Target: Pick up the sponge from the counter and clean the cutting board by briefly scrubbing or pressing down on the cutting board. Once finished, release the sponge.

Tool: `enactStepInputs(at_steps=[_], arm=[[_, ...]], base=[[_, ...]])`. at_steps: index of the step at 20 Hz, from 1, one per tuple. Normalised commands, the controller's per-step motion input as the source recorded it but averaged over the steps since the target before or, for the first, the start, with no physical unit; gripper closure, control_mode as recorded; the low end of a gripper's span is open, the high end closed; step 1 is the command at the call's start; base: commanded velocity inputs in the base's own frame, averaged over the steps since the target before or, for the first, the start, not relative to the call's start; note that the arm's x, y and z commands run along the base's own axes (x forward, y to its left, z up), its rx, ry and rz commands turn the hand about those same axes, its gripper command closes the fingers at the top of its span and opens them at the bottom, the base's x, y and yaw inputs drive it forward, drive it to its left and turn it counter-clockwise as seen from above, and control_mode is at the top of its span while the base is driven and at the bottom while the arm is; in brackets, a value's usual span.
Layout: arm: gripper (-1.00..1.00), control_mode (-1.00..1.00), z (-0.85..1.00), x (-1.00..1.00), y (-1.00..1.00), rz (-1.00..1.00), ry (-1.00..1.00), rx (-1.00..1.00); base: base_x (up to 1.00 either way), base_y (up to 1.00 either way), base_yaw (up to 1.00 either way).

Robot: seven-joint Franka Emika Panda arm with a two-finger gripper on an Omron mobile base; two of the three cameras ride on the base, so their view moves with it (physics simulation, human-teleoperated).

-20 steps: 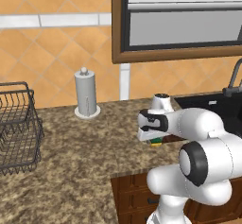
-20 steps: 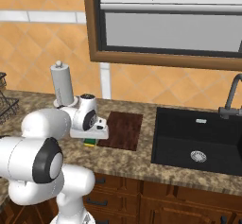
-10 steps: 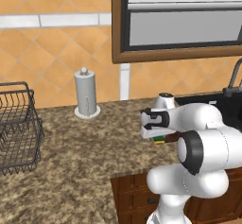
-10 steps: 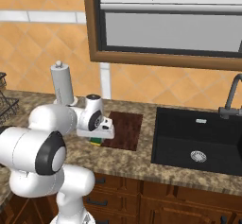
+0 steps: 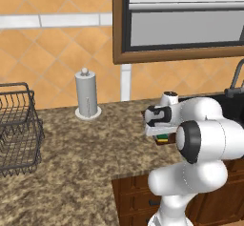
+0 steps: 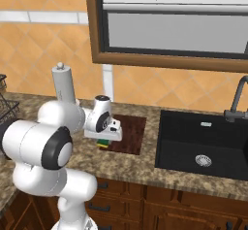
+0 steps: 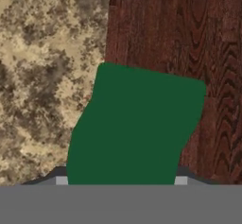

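My gripper is shut on the sponge, whose yellow body and green layer peek out under the hand. In the hand view the sponge's dark green top sits between the fingers and straddles the left edge of the dark reddish-brown cutting board. The board lies on the speckled counter, just left of the sink. In the left base view the gripper and sponge sit low over the counter; whether the sponge touches the board I cannot tell.
A paper towel holder stands by the back wall, left of the board. A dark wire basket sits at the far left of the counter. The black sink basin with its faucet lies right of the board.
The hand has carried the sponge to the right, from the bare counter to the cutting board's left edge, and now sits slightly lower.
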Motion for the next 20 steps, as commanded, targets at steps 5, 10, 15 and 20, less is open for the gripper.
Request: enactStepInputs(at_steps=[5,10,15,20], arm=[[1.0,-1.0,0.0,0.05,-0.28,0.0,0.0,0.0],[1.0,-1.0,0.0,0.0,0.0,0.0,0.0,0.03],[1.0,-1.0,0.0,-0.02,0.0,0.0,0.0,0.01],[1.0,-1.0,0.0,-0.18,0.13,0.0,0.0,0.0]], base=[[0.0,0.0,0.0],[0.0,0.0,0.0],[0.0,0.0,0.0],[0.0,0.0,0.0]])
